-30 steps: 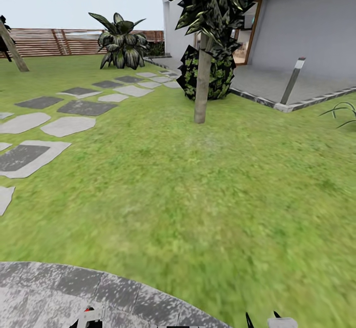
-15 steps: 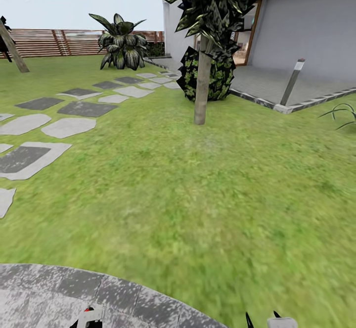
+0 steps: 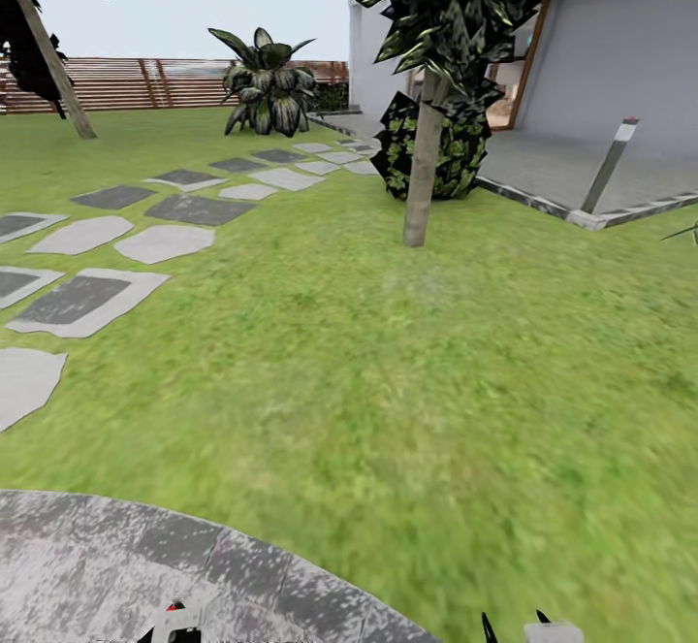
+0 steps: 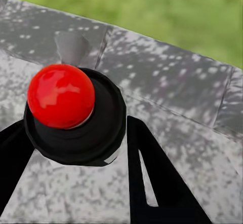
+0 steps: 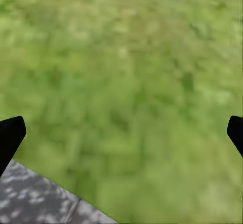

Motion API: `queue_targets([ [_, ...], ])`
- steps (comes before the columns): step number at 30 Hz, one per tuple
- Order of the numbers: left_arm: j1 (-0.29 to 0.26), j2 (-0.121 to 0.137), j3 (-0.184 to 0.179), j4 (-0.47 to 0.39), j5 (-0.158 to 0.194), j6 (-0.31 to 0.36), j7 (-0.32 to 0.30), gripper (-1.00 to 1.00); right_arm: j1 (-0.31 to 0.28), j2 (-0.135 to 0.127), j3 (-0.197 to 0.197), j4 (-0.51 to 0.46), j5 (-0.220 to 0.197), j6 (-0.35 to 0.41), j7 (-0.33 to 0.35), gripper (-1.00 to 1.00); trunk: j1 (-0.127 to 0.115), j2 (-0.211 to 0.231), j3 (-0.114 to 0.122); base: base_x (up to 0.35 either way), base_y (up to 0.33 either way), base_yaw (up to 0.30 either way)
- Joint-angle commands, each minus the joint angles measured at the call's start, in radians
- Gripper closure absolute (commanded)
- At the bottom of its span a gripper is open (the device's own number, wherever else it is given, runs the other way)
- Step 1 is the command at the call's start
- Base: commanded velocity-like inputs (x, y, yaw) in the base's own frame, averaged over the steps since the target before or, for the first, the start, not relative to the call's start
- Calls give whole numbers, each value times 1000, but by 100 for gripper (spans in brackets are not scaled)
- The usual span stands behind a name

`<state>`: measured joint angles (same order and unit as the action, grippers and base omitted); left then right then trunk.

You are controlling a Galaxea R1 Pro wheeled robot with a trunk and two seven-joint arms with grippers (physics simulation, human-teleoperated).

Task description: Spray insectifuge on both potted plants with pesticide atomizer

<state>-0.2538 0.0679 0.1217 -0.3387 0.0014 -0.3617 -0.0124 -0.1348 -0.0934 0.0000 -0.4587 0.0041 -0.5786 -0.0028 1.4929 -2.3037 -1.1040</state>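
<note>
- Whole head view slid right compared to a moment ago, so the robot is turning left, probably scanning the garden.
- Left gripper (image 4: 76, 183) is pinching a dark bottle (image 4: 76, 115) with a red ball top, likely the sprayer, over the stone patio (image 3: 87, 556).
- Right gripper (image 5: 121, 133) is spread wide, empty, over lawn (image 3: 388, 381).
- Count: two palm trunks, one bollard light (image 3: 609, 166), no speckled potted plants yet.
</note>
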Motion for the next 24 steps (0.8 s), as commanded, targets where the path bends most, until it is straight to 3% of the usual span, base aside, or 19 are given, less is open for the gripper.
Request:
queue_targets([
  [1, -1, -1, 3, 1, 0, -3, -1, 100, 0, 0, 0, 1, 1, -3, 0, -100, 0, 0, -1, 0, 0, 278],
  [24, -1, -2, 3, 1, 2, -3, -1, 100, 0, 0, 0, 2, 1, -3, 0, -100, 0, 0, -1, 0, 0, 278],
])
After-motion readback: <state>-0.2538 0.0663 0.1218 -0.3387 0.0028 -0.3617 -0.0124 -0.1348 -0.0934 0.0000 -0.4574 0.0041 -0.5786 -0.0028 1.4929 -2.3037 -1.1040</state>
